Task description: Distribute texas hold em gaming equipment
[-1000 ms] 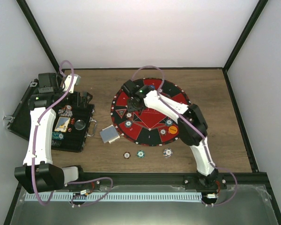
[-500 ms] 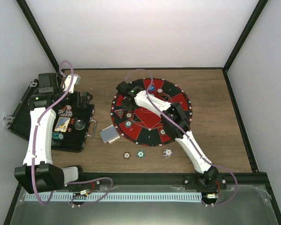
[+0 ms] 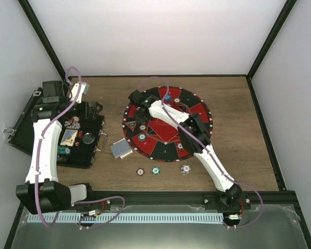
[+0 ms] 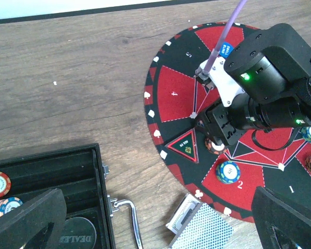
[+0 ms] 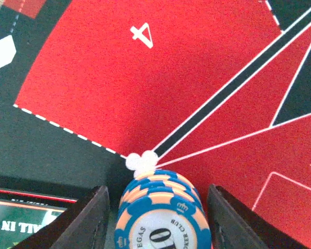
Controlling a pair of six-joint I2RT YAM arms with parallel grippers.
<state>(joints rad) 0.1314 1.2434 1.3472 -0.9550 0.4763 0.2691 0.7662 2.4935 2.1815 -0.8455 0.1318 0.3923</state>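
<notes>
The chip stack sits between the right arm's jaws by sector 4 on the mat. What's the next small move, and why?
Probably open the right gripper a touch wider before lifting. The chip stack appears to rest on the round mat at the inner tip of sector 4. The wrist view shows a clear gap on one side, but the other finger is close to the rim, so rising now might topple it.

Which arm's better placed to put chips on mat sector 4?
Right. Right hand straddles the blue-orange chip stack at the corner of sector 4; the left hand hangs open by the case.
</notes>
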